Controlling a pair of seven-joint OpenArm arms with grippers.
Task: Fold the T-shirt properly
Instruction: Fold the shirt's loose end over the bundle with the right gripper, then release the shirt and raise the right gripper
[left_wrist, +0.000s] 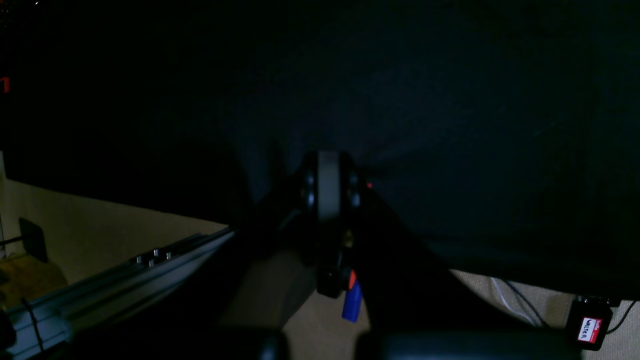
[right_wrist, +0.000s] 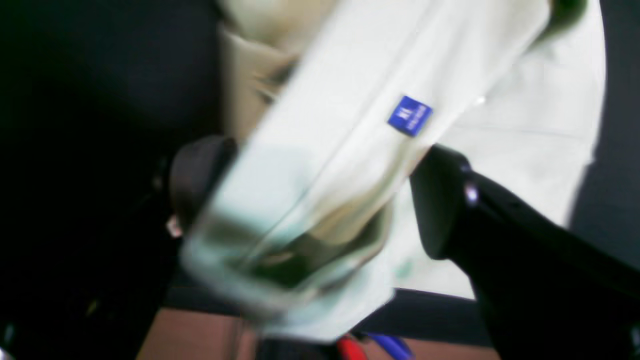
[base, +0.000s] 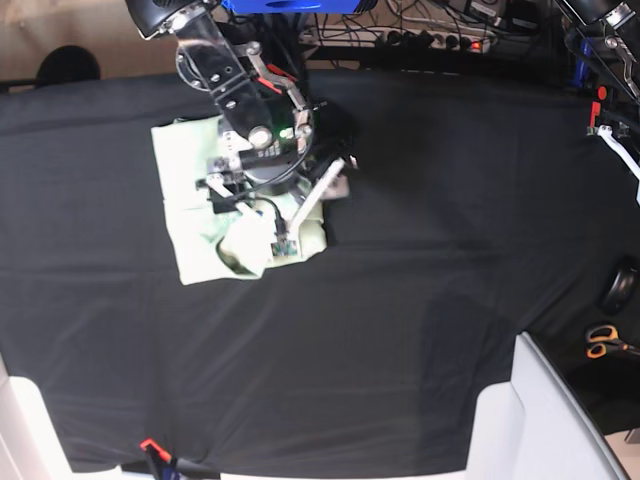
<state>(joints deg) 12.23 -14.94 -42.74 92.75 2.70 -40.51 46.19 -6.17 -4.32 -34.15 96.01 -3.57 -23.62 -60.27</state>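
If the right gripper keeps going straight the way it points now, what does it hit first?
Most likely the T-shirt: a fold of it hangs between the open fingers of the right gripper, with more shirt spread beyond. The view is blurred, so depth is uncertain.

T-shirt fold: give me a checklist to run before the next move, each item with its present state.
1. T-shirt lies on the black table cover, folded to a compact shape: ok.
2. Right claw open: ok, its fingers stand wide apart.
3. Fabric clear of the right claw: not ok, a fold with the blue tag drapes between the fingers.
4. Left claw shut, off the shirt, above the dark cover: ok.
5. Fold edges aligned: cannot tell, the arm hides them.
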